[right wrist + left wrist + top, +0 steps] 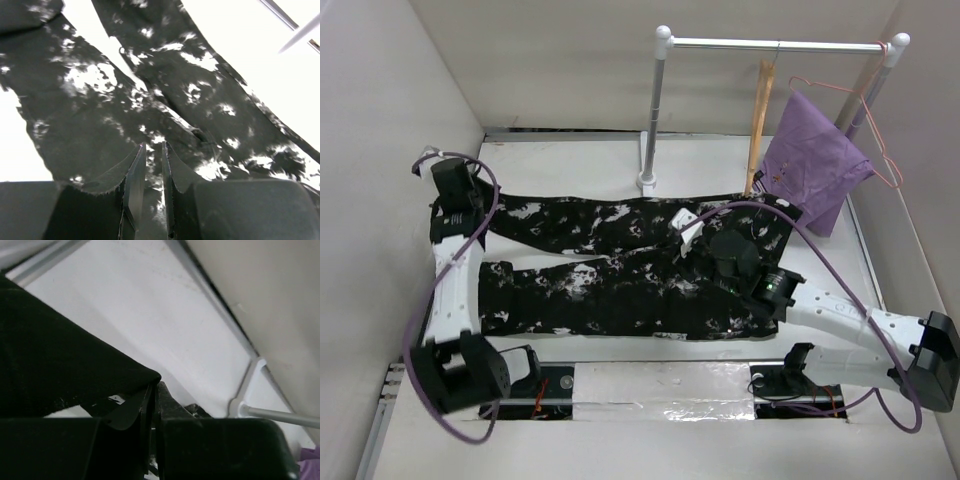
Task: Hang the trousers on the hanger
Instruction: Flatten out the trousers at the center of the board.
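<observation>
The black, white-speckled trousers (620, 270) lie flat across the table, legs to the left and waist to the right. My left gripper (470, 200) is at the far leg's end, and its jaws (156, 390) are shut on the hem of the trousers (55, 365). My right gripper (705, 240) hovers over the crotch area. Its jaws (154, 150) stand a narrow gap apart with nothing between them, and the trousers (100, 100) lie below. The tan wooden hanger (757, 120) hangs edge-on from the rail, beyond the waist.
A white rack with a post (655, 110) and top rail (770, 44) stands at the back; its foot shows in the left wrist view (240, 407). A purple cloth (815, 165) hangs on a pink wire hanger (865, 100). Walls close in left, back and right.
</observation>
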`<state>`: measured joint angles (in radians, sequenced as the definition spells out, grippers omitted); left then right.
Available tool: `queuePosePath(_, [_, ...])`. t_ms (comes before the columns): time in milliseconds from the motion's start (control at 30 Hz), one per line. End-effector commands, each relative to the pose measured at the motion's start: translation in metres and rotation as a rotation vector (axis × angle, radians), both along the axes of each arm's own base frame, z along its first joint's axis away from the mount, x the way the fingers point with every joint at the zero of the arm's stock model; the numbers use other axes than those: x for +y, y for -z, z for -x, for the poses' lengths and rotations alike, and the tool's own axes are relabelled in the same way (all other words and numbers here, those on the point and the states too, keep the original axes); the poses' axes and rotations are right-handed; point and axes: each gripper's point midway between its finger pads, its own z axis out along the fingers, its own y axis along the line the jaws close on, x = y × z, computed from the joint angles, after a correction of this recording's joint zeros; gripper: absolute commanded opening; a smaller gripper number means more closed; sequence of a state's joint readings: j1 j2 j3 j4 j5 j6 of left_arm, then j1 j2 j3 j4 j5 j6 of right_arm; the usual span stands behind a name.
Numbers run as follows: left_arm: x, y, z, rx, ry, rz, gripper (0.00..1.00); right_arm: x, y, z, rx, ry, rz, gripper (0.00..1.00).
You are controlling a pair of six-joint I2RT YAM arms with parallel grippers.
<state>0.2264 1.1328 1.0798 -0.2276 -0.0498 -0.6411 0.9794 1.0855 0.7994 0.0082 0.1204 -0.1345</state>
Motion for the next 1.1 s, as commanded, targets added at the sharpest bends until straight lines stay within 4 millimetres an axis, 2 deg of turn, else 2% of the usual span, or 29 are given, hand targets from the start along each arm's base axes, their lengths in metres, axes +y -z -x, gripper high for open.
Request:
queuePosePath(0, [0.012, 0.016, -0.027, 0.033, -0.003, 0.035, 0.00, -0.008, 0.003, -0.013, 0.000, 0.060, -0.002, 0.25])
queuePosePath(33, [0.019, 0.039, -0.040, 0.087, -0.010, 0.057, 0.00, -0.009, 0.005, -0.014, 0.001, 0.071, 0.000, 0.24])
queuePosePath(67, [0.022, 0.031, -0.053, 0.073, -0.014, 0.061, 0.00, -0.012, 0.006, -0.018, 0.003, 0.087, 0.001, 0.23])
queuePosePath(100, [0.030, 0.038, -0.062, 0.094, -0.043, 0.056, 0.00, -0.015, 0.008, -0.021, 0.007, 0.100, -0.001, 0.21])
queuePosePath(133, [0.038, 0.062, -0.075, 0.158, -0.063, 0.058, 0.00, -0.018, 0.009, -0.025, 0.008, 0.116, -0.005, 0.16])
queuePosePath(167, [0.046, 0.051, -0.088, 0.153, -0.081, 0.043, 0.00, -0.019, 0.009, -0.025, 0.008, 0.119, -0.007, 0.12])
queuePosePath(200, [0.057, 0.058, -0.094, 0.184, -0.124, 0.025, 0.00, -0.023, 0.008, -0.027, 0.008, 0.133, -0.012, 0.09])
queuePosePath(233, [0.064, 0.085, -0.105, 0.255, -0.134, 0.016, 0.00, -0.028, 0.009, -0.032, 0.006, 0.161, -0.013, 0.05])
queuePosePath(267, [0.072, 0.077, -0.113, 0.262, -0.155, -0.001, 0.01, -0.030, 0.010, -0.032, 0.006, 0.169, -0.014, 0.03])
queuePosePath(300, [0.082, 0.086, -0.114, 0.302, -0.196, -0.026, 0.06, -0.036, 0.011, -0.037, 0.009, 0.197, -0.015, 0.02])
queuePosePath(333, [0.086, 0.108, -0.119, 0.359, -0.200, -0.028, 0.15, -0.041, 0.011, -0.040, 0.008, 0.222, -0.019, 0.02])
queuePosePath(367, [0.088, 0.106, -0.125, 0.366, -0.188, -0.048, 0.33, -0.048, 0.012, -0.046, 0.010, 0.249, -0.022, 0.02])
queuePosePath(433, [0.084, 0.114, -0.130, 0.393, -0.176, -0.064, 0.44, -0.054, 0.014, -0.051, 0.022, 0.278, -0.038, 0.05])
queuePosePath(467, [0.083, 0.112, -0.133, 0.379, -0.159, -0.096, 0.55, -0.062, 0.017, -0.057, 0.029, 0.302, -0.039, 0.08])
queuePosePath(500, [0.076, 0.109, -0.135, 0.367, -0.148, -0.114, 0.60, -0.063, 0.019, -0.059, 0.042, 0.312, -0.049, 0.11])
queuePosePath(533, [0.076, 0.094, -0.134, 0.324, -0.142, -0.132, 0.70, -0.069, 0.024, -0.065, 0.053, 0.333, -0.050, 0.18])
queuePosePath(600, [0.052, 0.078, -0.138, 0.263, -0.075, -0.130, 0.74, -0.076, 0.028, -0.072, 0.071, 0.362, -0.063, 0.25])
queuePosePath(633, [0.042, 0.054, -0.135, 0.202, -0.056, -0.130, 0.75, -0.080, 0.029, -0.076, 0.076, 0.376, -0.070, 0.32])
queuePosePath(700, [0.018, 0.045, -0.129, 0.149, -0.007, -0.116, 0.75, -0.094, 0.036, -0.085, 0.104, 0.437, -0.086, 0.40])
queuePosePath(733, [-0.006, 0.019, -0.123, 0.077, 0.035, -0.120, 0.75, -0.101, 0.038, -0.089, 0.110, 0.464, -0.090, 0.47])
queuePosePath(800, [-0.043, 0.023, -0.110, 0.045, 0.112, -0.092, 0.73, -0.117, 0.040, -0.094, 0.120, 0.508, -0.109, 0.48])
queuePosePath(833, [-0.083, 0.004, -0.097, -0.025, 0.188, -0.070, 0.71, -0.133, 0.040, -0.101, 0.130, 0.549, -0.131, 0.48])
queuePosePath(867, [-0.105, 0.019, -0.089, -0.054, 0.241, -0.039, 0.64, -0.143, 0.040, -0.105, 0.133, 0.582, -0.146, 0.48])
queuePosePath(900, [-0.136, 0.015, -0.080, -0.097, 0.343, 0.009, 0.61, -0.153, 0.037, -0.107, 0.130, 0.610, -0.168, 0.47])
queuePosePath(933, [-0.156, 0.002, -0.065, -0.155, 0.383, 0.031, 0.56, -0.162, 0.041, -0.109, 0.136, 0.638, -0.193, 0.30])
queuePosePath(967, [-0.197, 0.020, -0.048, -0.157, 0.458, 0.092, 0.38, -0.181, 0.042, -0.116, 0.129, 0.692, -0.211, 0.16])
queuePosePath(1000, [-0.217, 0.021, -0.035, -0.182, 0.520, 0.120, 0.32, -0.189, 0.043, -0.120, 0.125, 0.712, -0.223, 0.06])
queuePosePath(1033, [-0.233, 0.018, -0.022, -0.221, 0.567, 0.141, 0.25, -0.194, 0.046, -0.125, 0.141, 0.716, -0.235, 0.00])
queuePosePath(1067, [-0.263, 0.030, -0.004, -0.230, 0.650, 0.153, 0.07, -0.214, 0.047, -0.132, 0.143, 0.766, -0.242, 0.00])
